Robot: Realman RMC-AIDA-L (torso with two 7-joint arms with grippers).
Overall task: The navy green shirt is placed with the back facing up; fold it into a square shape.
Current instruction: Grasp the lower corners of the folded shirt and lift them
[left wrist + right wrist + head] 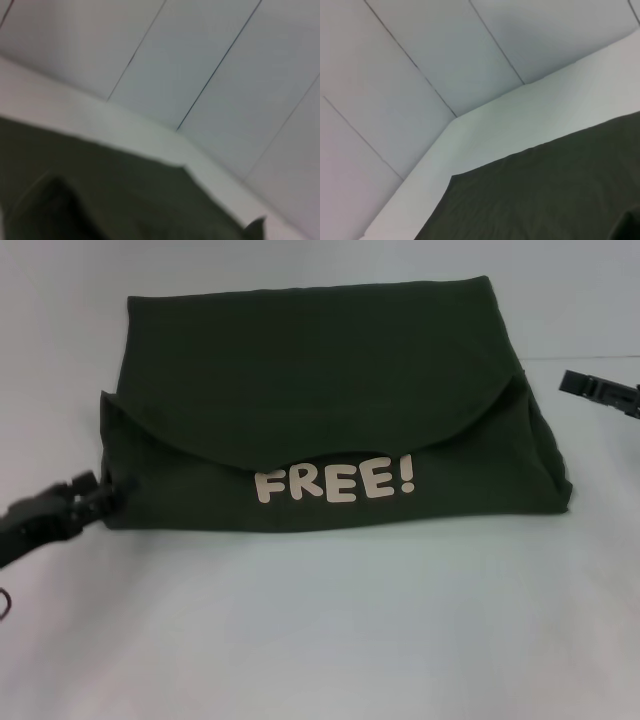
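The navy green shirt (320,390) lies folded into a wide rectangle on the white table (320,640). A rounded flap is folded over its top. Cream "FREE!" lettering (333,483) shows below the flap, near the front edge. My left gripper (115,487) is in the air above the shirt's front left corner, not touching the cloth. Out past the shirt's right side, my right gripper (590,386) hovers apart from the cloth. Dark cloth fills the lower part of the left wrist view (125,200) and the right wrist view (545,195).
White table surface stretches in front of the shirt and on both sides. A panelled grey wall (445,50) stands behind the table's far edge, also seen in the left wrist view (200,60).
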